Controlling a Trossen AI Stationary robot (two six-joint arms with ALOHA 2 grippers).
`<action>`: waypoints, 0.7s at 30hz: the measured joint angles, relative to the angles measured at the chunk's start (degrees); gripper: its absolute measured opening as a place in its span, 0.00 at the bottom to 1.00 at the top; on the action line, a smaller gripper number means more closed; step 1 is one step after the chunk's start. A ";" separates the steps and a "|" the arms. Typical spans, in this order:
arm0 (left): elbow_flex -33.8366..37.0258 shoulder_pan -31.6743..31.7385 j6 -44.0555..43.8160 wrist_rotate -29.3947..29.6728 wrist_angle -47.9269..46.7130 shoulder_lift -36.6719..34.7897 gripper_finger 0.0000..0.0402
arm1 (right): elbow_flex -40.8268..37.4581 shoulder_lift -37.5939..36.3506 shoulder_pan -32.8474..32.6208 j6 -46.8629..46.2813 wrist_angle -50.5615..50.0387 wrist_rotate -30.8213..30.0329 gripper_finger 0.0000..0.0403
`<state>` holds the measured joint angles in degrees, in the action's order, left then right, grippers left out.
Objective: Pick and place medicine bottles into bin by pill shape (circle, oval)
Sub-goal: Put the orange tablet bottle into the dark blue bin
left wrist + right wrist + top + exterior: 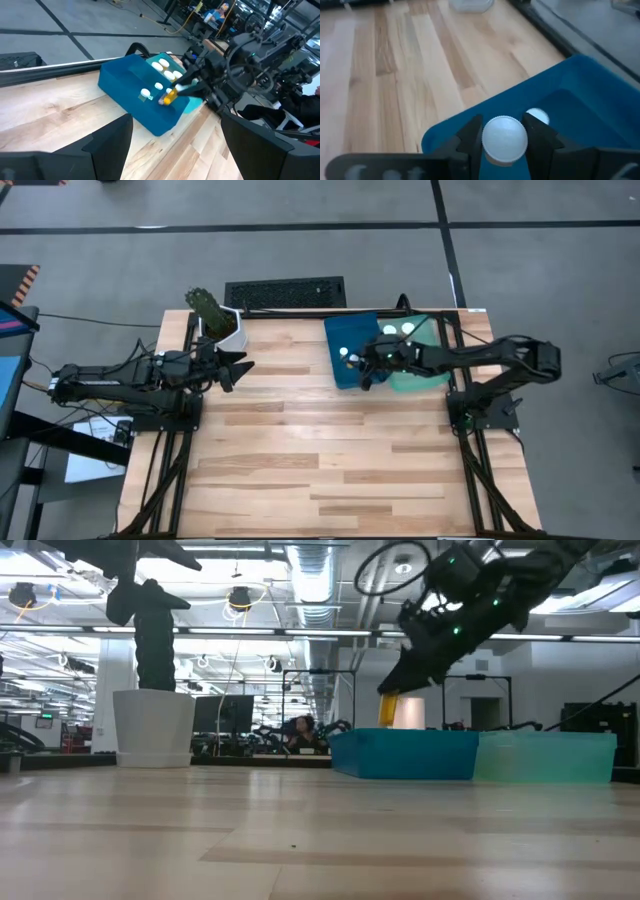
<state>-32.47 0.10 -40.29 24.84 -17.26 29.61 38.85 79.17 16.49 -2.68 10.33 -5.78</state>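
Right wrist view: right gripper (504, 142) clamps an amber medicine bottle (504, 139) by its cap.
It hangs over the blue bin (350, 345) near the bench's far edge, seemingly for release; left gripper (240, 369) waits, jaws apart.

no legible text, labels — none readable

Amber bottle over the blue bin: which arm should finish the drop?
Right. Its gripper already clamps the bottle above the blue bin. The left gripper sits open by the plant pot, away from the bins.
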 joint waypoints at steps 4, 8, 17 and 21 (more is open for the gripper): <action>0.00 -0.02 -0.02 0.03 0.00 0.02 0.74 | -0.01 4.28 0.00 -0.68 2.43 0.08 0.32; 0.00 0.00 -0.50 0.03 0.00 0.01 0.74 | 0.00 7.16 0.11 -0.74 4.08 0.07 0.32; -0.02 -0.02 -0.50 0.01 -0.02 0.01 0.74 | 0.02 12.70 0.11 -1.86 5.77 0.09 0.32; -0.02 -0.02 -0.50 0.01 -0.02 0.02 0.74 | 0.02 13.14 0.11 -1.88 6.13 0.07 0.32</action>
<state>-32.49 0.08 -40.80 24.84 -17.28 29.63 38.87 92.31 16.60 -4.56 16.46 -5.72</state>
